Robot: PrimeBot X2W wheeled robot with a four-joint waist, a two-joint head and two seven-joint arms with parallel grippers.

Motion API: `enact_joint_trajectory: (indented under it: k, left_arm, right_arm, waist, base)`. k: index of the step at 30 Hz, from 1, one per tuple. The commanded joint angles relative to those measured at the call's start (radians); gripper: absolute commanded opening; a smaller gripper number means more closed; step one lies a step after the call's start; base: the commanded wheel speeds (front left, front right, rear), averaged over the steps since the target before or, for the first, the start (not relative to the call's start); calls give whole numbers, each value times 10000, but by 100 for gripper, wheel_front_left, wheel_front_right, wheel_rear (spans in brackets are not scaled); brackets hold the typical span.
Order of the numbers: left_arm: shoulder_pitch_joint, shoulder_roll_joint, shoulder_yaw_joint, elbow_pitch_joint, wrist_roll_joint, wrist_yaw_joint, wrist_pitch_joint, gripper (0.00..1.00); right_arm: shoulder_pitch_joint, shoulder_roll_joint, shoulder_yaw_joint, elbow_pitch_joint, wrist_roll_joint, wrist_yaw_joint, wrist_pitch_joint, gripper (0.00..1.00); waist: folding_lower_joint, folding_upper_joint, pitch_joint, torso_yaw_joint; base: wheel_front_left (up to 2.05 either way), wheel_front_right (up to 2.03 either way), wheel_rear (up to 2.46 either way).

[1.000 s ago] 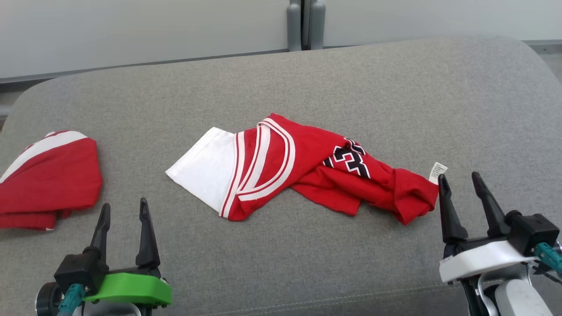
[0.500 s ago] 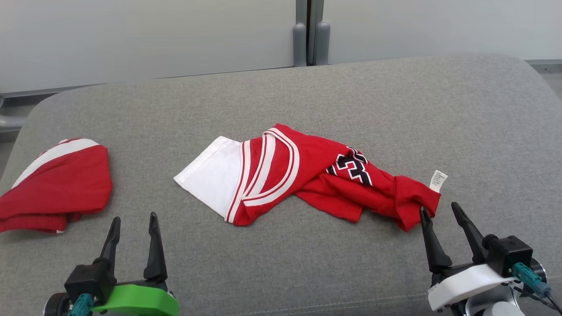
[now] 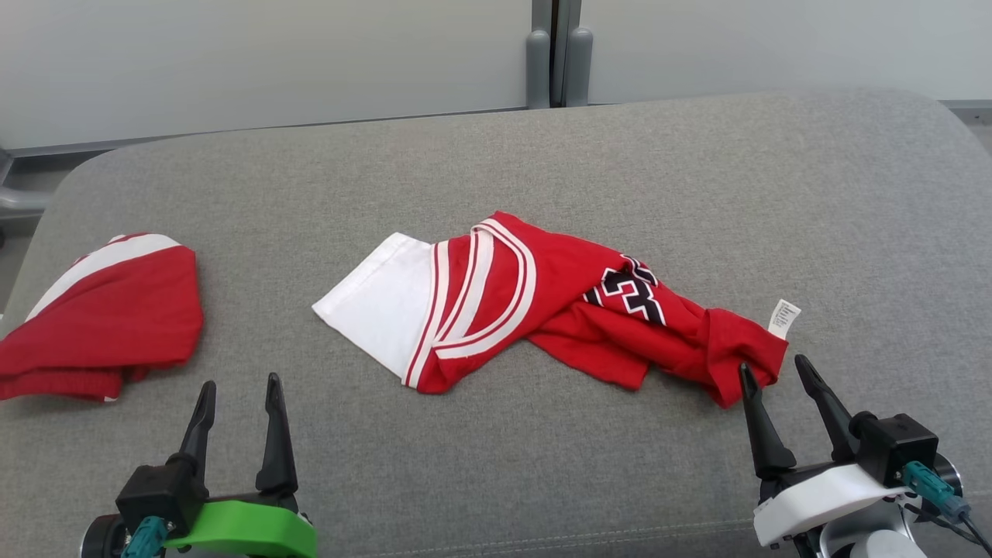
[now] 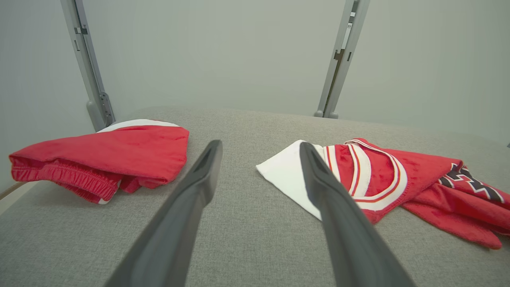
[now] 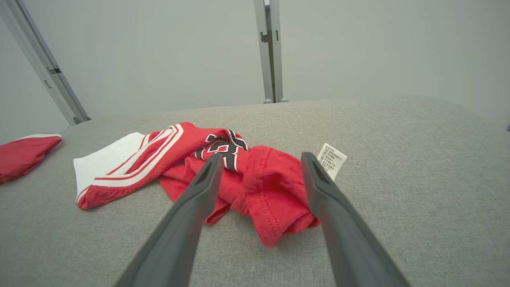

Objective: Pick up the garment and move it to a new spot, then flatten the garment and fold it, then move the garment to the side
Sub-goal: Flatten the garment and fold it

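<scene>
The garment [image 3: 542,302] is a crumpled red jersey with white trim, a white panel at its left end and black-and-white numerals; it lies in the middle of the grey cushion [image 3: 697,170]. It appears as the garment [image 4: 382,179] in the left wrist view and the garment [image 5: 239,175] in the right wrist view. A white care label [image 3: 784,318] sticks out at its right end. My right gripper [image 3: 773,366] is open, its fingertips just short of the jersey's right end, with the red hem between them in the right wrist view. My left gripper [image 3: 239,384] is open over bare cushion, left of and nearer than the white panel.
A second red garment with a white band [image 3: 101,310] lies folded at the cushion's left edge, seen as the red garment [image 4: 103,155] beside my left fingers. Grey wall panels and a metal post [image 3: 556,54] stand behind the cushion. Bare cushion stretches at the right and back.
The head view has shifted. My right gripper has drawn back from beside the care label to just short of the jersey's right end. The garment lies as before.
</scene>
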Motion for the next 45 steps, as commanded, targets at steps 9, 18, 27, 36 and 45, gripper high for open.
enact_joint_trajectory:
  k: [9, 18, 27, 36, 45]
  left_arm:
    - [-220, -11, -53, 102, -133, -31, -118, 100]
    - [-398, -58, -109, 135, -169, -48, -158, 100]
    - [-786, -171, -271, 321, -137, -176, -218, 100]
    - [-1049, -358, -281, 533, -128, -274, -296, 100]
    - [-1153, -393, -152, 613, -25, -337, -342, 100]
  right_arm:
    - [-198, -67, -44, 114, -2, -3, -20, 100]
    - [-978, -467, 245, 723, 165, -3, 100, 100]
    - [-2385, -1207, 1102, 1899, 760, -3, 983, 100]
    - [-2910, -1639, 1819, 2890, 1322, -3, 1075, 84]
    - [-2894, -1634, 1957, 2969, 1440, -3, 707, 0]
  waist:
    - [0, 0, 92, 76]
    - [0, 0, 335, 98]
    - [0, 0, 751, 294]
    - [0, 0, 1028, 542]
    - [0, 0, 1136, 395]
  base:
    - [0, 0, 0]
    - [0, 0, 0]
    - [0, 0, 0]
    - [0, 0, 0]
    - [0, 0, 0]
